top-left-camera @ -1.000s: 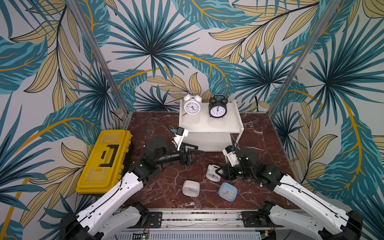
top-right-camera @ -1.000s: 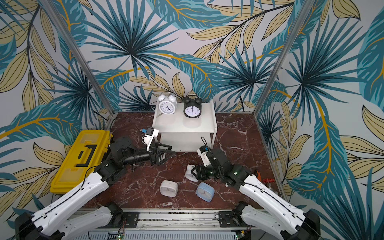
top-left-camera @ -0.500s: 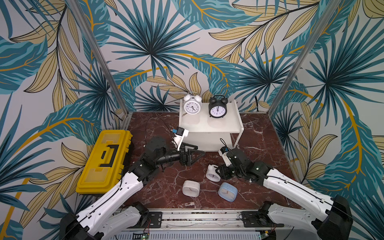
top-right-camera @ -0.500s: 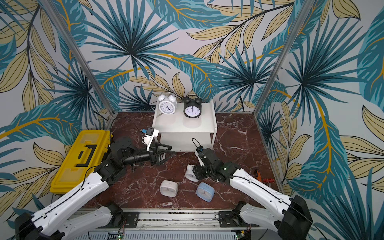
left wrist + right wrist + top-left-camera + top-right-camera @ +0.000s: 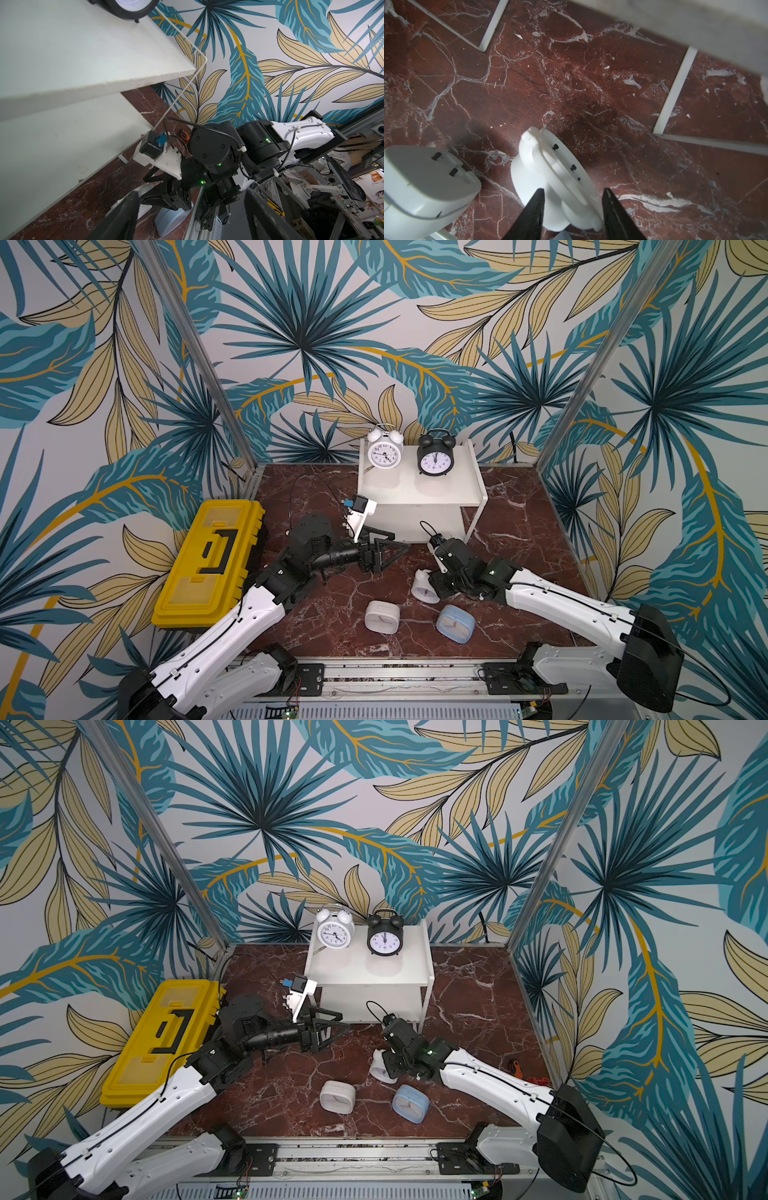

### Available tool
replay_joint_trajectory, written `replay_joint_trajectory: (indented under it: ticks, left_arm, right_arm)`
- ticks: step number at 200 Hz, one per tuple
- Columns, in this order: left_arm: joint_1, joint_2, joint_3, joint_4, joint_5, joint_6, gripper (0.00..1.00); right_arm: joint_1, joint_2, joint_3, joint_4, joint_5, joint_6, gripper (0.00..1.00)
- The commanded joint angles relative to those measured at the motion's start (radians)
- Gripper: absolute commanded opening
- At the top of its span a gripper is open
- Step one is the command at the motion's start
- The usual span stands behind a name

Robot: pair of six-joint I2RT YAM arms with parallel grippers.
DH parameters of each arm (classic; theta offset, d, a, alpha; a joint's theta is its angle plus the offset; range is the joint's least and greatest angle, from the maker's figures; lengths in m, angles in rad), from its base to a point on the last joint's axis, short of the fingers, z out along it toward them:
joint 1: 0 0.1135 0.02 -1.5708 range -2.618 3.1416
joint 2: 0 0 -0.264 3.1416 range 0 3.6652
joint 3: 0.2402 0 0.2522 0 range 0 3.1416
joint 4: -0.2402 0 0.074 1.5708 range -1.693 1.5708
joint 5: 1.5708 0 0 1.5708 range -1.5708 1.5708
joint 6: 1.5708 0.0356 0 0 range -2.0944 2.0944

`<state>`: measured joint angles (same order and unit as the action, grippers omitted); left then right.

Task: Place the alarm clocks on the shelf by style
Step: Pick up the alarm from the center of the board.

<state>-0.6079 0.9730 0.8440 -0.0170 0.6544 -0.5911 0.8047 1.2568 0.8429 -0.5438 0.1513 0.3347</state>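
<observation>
On the top board of the white shelf [image 5: 419,493] stand a white twin-bell clock [image 5: 384,452] and a black one [image 5: 434,458]. A second white twin-bell clock [image 5: 424,588] lies tipped on the marble floor. My right gripper [image 5: 573,191] is shut on it, a finger [image 5: 533,214] on each side of its back. Just in front lie a white rounded-square clock [image 5: 382,617] and a light-blue one [image 5: 455,622]. My left gripper [image 5: 392,547] hangs open and empty by the shelf's lower left corner, pointing right.
A yellow toolbox [image 5: 210,564] lies along the left side, beside my left arm. Thin white shelf legs [image 5: 675,91] stand just behind the right gripper. A small orange tool [image 5: 515,1065] lies near the right wall. Metal posts frame the back corners.
My right gripper has slid left onto the fallen white twin-bell clock and its fingers have narrowed around it. The left arm has not moved.
</observation>
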Motion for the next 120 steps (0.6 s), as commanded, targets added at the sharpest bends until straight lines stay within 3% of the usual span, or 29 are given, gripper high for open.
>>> replay_joint_trajectory:
  ticks: [1,26,49,68,120]
  left_arm:
    - [-0.001,-0.021,-0.031,-0.001,0.007,0.020,0.82]
    - [-0.003,-0.024,-0.031,-0.003,0.007,0.023,0.82]
    - [-0.002,-0.020,-0.031,0.002,0.009,0.022,0.82]
    - [-0.002,-0.020,-0.030,0.003,0.012,0.021,0.82]
    - [-0.002,-0.028,-0.031,-0.006,0.009,0.026,0.82]
  right_arm:
    - [0.028,0.006,0.019,0.009,0.015,-0.010,0.38]
    - [0.042,0.006,0.024,0.002,0.011,-0.017,0.37]
    - [0.044,0.011,0.031,0.005,0.025,-0.014,0.47]
    - [0.044,0.025,0.039,0.015,0.033,-0.018,0.48]
    - [0.043,0.064,0.059,0.021,0.014,-0.021,0.26]
